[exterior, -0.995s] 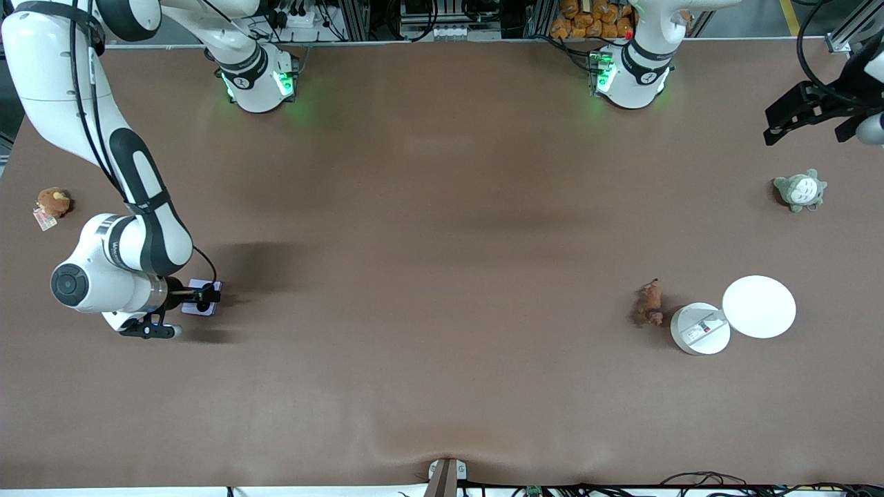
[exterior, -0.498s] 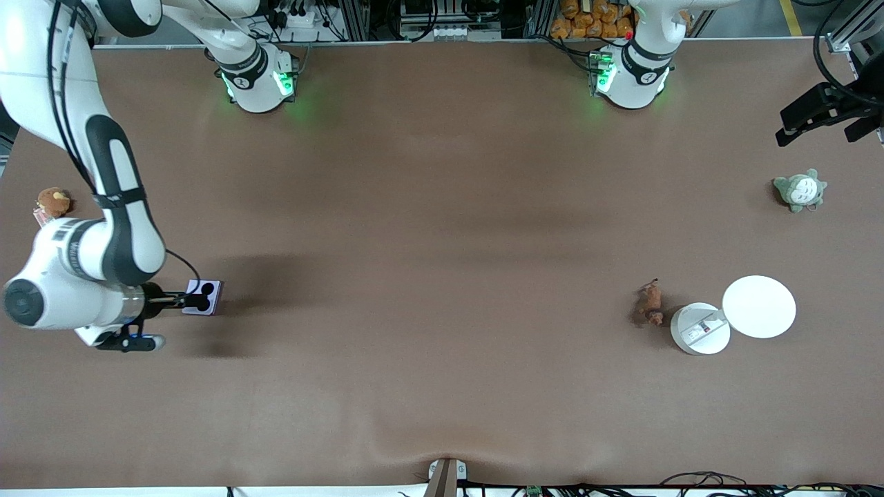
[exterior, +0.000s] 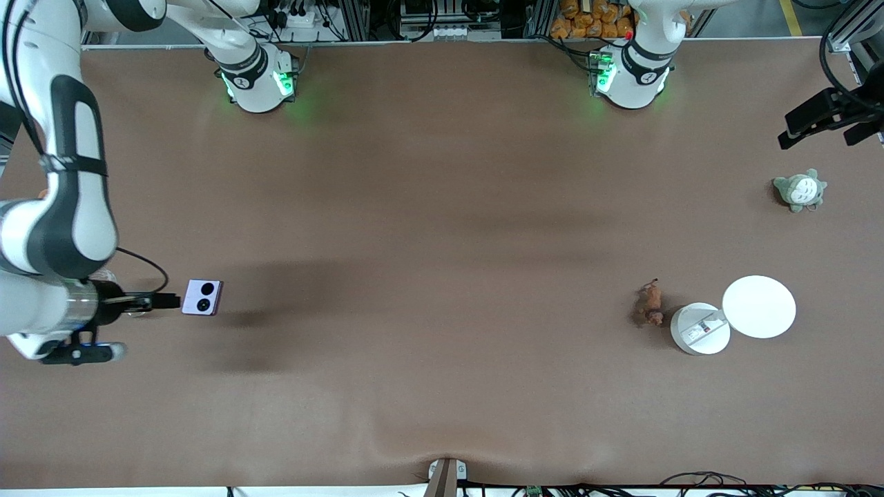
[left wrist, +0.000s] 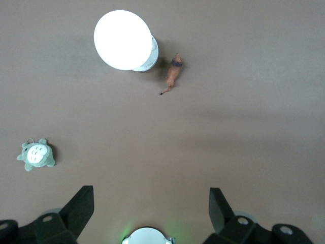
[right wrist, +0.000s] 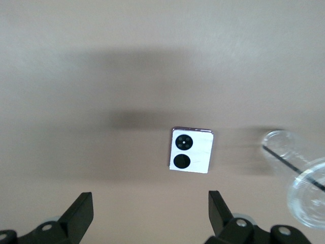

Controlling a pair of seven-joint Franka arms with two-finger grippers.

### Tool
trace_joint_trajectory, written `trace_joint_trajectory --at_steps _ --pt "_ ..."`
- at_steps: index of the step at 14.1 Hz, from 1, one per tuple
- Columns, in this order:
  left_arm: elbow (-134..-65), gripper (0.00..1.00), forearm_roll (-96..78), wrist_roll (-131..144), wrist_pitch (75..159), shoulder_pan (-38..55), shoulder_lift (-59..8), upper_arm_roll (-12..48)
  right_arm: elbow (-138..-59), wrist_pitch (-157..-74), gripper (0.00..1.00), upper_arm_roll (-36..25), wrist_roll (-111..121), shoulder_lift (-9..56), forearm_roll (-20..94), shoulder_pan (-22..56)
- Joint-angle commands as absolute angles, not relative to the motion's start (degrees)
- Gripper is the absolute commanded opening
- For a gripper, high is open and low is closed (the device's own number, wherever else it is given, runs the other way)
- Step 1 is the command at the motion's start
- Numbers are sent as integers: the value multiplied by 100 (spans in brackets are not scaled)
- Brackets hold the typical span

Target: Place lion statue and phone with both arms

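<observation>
The phone [exterior: 202, 297] lies flat on the desk [exterior: 428, 276] toward the right arm's end, lenses up, with the right gripper [exterior: 148, 301] just beside it — fingers [right wrist: 78, 216] apart and empty. The lion statue [exterior: 650, 303] lies toward the left arm's end, just beside two white discs [exterior: 758, 306]; the left gripper [exterior: 825, 121] hangs at that end near a grey-green plush [exterior: 800, 190], fingers [left wrist: 81, 206] apart.

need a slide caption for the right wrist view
Right gripper, fingers open, above the lavender phone lying flat on the brown table.
</observation>
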State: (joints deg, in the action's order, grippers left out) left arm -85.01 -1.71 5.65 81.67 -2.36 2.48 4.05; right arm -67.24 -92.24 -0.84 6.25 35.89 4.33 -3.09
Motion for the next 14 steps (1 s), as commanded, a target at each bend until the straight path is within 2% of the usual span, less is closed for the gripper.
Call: trace_joint_trajectory --at_steps 1,3,5,10,14 --pt "-9436 100 -185 492 8839 -255 807 501 -6284 -8895 100 148 659 3499 578 -369" --pt "-9764 100 -176 483 9132 -255 984 614 -6284 -8623 100 299 650 3122 844 -396" --pt "-9747 100 -167 483 9114 -246 984 676 -6275 -8561 100 316 694 2945 844 -465" --pt "-9721 100 132 518 9018 -255 985 1002 -6293 -7727 100 299 624 1848 564 -510" --pt "-9589 100 9 466 8922 -272 949 932 -6381 -6971 100 -43 642 1022 483 -325"
